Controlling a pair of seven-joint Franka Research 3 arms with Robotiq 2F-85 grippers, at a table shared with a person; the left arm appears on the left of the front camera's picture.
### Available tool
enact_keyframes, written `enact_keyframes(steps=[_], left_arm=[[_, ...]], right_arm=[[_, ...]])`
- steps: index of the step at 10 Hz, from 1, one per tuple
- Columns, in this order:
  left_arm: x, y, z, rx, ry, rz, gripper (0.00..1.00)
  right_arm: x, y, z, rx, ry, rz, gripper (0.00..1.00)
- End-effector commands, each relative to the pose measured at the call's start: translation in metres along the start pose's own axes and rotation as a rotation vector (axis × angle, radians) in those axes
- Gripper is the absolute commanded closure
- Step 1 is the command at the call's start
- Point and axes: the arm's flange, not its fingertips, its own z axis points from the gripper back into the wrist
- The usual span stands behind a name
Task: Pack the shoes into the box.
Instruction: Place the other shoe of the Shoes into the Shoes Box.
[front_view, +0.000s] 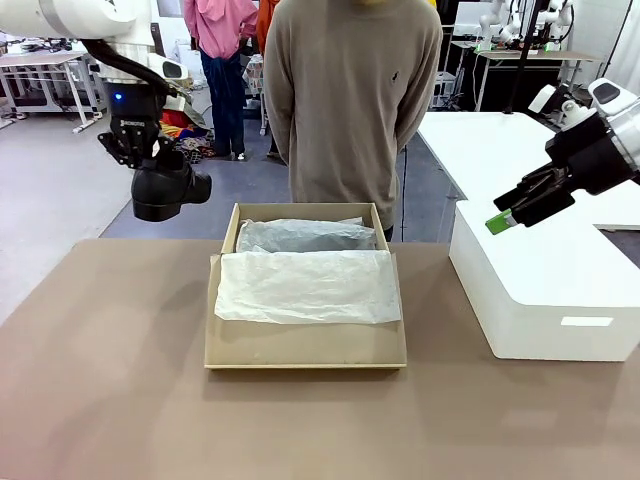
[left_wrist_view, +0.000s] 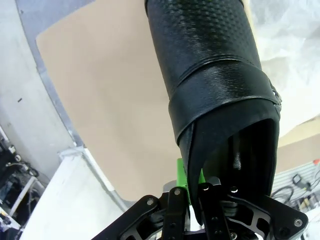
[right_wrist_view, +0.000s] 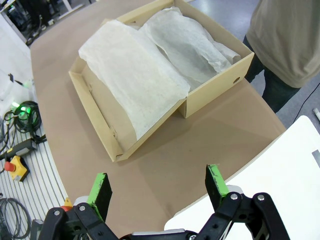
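A glossy black shoe (front_view: 170, 190) hangs in the air above the table's far left corner, left of the box. My left gripper (front_view: 148, 158) is shut on its heel rim. In the left wrist view the shoe (left_wrist_view: 210, 75) points away from my left gripper (left_wrist_view: 192, 186), toe towards the table. The brown cardboard box (front_view: 300, 355) lies open mid-table, its lid flap in front, with white tissue paper (front_view: 305, 285) draped over it. Something dark shows faintly through the tissue (front_view: 300, 236) at the back. My right gripper (front_view: 505, 215) hovers open and empty at the right, facing the box (right_wrist_view: 215, 92) from above (right_wrist_view: 159, 187).
A large white box (front_view: 540, 290) stands at the table's right, under my right gripper. A person (front_view: 350, 100) in a beige sweater stands at the far edge behind the cardboard box. Bare brown table (front_view: 110, 380) lies left of and in front of the box.
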Motion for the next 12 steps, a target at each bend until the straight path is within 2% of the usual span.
enact_keyframes(steps=[1, 4, 6, 7, 8, 9, 12], left_arm=[[-0.004, -0.020, 0.020, -0.009, -0.056, 0.152, 1.00], [-0.005, -0.066, 0.033, -0.019, -0.073, 0.414, 1.00], [-0.005, -0.096, 0.035, -0.033, -0.080, 0.505, 1.00], [-0.007, -0.106, 0.034, -0.013, -0.110, 0.536, 1.00], [-0.008, -0.109, 0.035, 0.001, -0.098, 0.537, 1.00], [-0.010, -0.101, 0.028, -0.029, -0.079, 0.497, 1.00], [-0.010, -0.101, 0.028, -0.029, -0.079, 0.497, 1.00]], right_arm=[[0.000, -0.003, -0.002, 0.014, -0.033, 0.022, 0.00], [0.000, -0.003, -0.002, 0.014, -0.033, 0.022, 0.00], [0.000, -0.003, -0.002, 0.014, -0.033, 0.022, 0.00], [0.000, -0.003, -0.002, 0.014, -0.033, 0.022, 0.00], [0.000, -0.003, -0.002, 0.014, -0.033, 0.022, 0.00], [0.000, -0.003, -0.002, 0.014, -0.033, 0.022, 0.00], [0.000, -0.003, -0.002, 0.014, -0.033, 0.022, 0.00]])
